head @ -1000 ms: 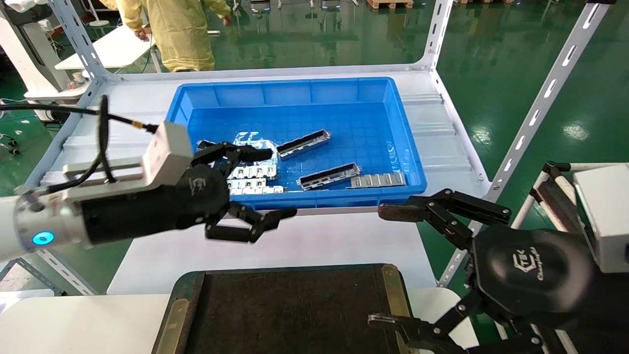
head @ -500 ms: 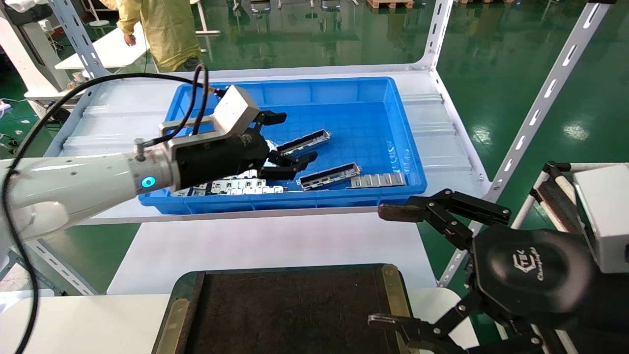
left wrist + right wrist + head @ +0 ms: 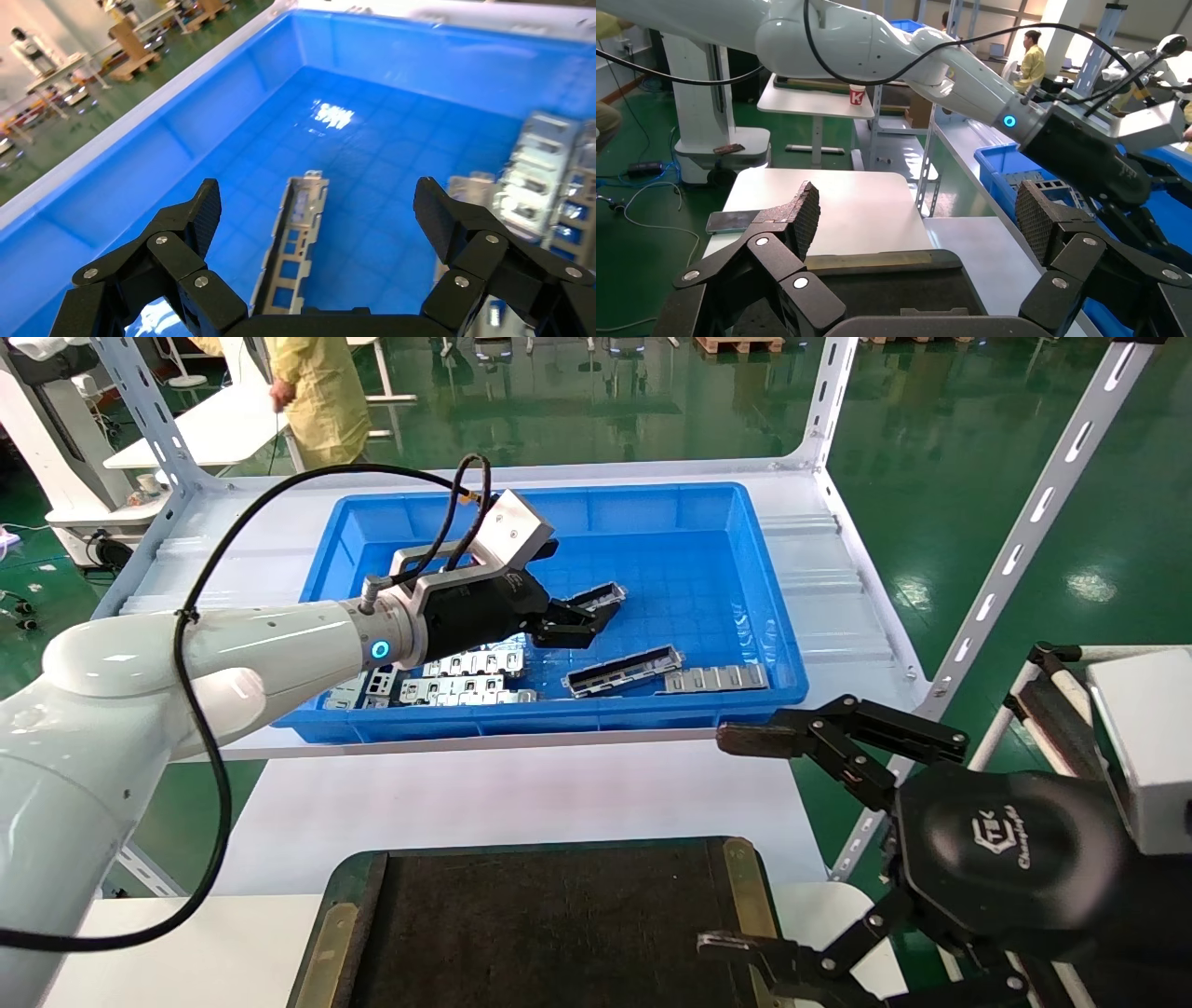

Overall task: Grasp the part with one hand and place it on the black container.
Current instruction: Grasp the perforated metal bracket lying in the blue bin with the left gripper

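Two channel bars, among other parts, lie in the blue bin (image 3: pixel 559 717). The far part (image 3: pixel 603 594) is a silver channel bar, half hidden by my left gripper (image 3: pixel 579 617). The near part (image 3: pixel 624 671) lies free in front of it. In the left wrist view the left gripper (image 3: pixel 318 203) hangs open just above the bin floor, and the far part (image 3: pixel 295 242) lies lengthwise between its fingers, closer to one finger, untouched. My right gripper (image 3: pixel 736 840) hovers open at the right end of the black container (image 3: pixel 559 915), holding nothing. The black container (image 3: pixel 877 291) lies empty under the right gripper (image 3: pixel 917 210).
Flat silver plates with tabs lie in the bin at the left (image 3: pixel 466 677) and front right (image 3: pixel 715 678), and beside the gripper (image 3: pixel 541 168). White shelf posts (image 3: pixel 1024 533) flank the bin. A person in yellow (image 3: pixel 317 393) stands behind the shelf.
My left arm has swung from in front of the bin up over its rim and down inside, ending open over the far part. The right arm has not moved.
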Controlling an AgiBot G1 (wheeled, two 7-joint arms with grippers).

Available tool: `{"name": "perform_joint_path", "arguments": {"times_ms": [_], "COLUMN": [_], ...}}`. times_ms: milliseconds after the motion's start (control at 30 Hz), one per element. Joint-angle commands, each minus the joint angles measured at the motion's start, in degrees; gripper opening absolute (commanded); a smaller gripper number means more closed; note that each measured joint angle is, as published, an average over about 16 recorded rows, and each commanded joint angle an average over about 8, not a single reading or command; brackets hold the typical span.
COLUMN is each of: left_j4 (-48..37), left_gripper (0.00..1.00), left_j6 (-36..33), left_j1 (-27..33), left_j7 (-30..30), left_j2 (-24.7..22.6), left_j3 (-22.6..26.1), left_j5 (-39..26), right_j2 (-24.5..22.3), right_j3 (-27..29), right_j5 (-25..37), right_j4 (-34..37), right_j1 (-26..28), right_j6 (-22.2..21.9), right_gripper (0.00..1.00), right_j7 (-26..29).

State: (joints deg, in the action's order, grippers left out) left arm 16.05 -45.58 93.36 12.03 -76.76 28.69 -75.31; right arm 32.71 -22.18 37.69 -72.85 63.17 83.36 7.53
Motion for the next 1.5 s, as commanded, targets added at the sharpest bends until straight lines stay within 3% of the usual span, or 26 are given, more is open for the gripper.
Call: {"name": "perform_joint_path", "arguments": {"times_ms": [33,333,800,867,1067,1100,1133,1500], "left_j4": [-2.4,-2.3,1.2,1.6,2.6,2.8,2.9,3.5], "left_gripper": [1.00,1.00,1.00,0.90,0.15,0.06,0.00,0.00], "left_j6": [1.2,5.8,12.5,13.6,16.9,17.3,17.7,20.5], "left_j1": [0.8,0.4,-1.3,-1.4,-1.6,-1.6,-1.6,-1.6], "left_j7": [1.3,-0.1,-7.6,-8.7,-12.0,-12.5,-13.0,-16.9], "left_j2": [-1.1,-1.7,-1.8,-1.8,-1.7,-1.7,-1.7,-1.6], "left_j3": [0.0,4.5,14.3,15.7,19.5,20.2,20.8,26.4], "left_j5": [0.1,1.6,4.1,4.6,6.2,6.5,6.7,9.6], "right_j2": [0.0,0.0,0.0,0.0,0.0,0.0,0.0,0.0], "right_j3": [0.0,0.0,0.0,0.0,0.0,0.0,0.0,0.0], "right_j5": [0.0,0.0,0.0,0.0,0.0,0.0,0.0,0.0], "right_j4": [0.0,0.0,0.0,0.0,0.0,0.0,0.0,0.0], "right_j1": [0.0,0.0,0.0,0.0,0.0,0.0,0.0,0.0], "right_j6": [0.0,0.0,0.0,0.0,0.0,0.0,0.0,0.0], "right_gripper": [1.00,1.00,1.00,0.84,0.08,0.01,0.00,0.00], "right_j7": [0.0,0.0,0.0,0.0,0.0,0.0,0.0,0.0]}}
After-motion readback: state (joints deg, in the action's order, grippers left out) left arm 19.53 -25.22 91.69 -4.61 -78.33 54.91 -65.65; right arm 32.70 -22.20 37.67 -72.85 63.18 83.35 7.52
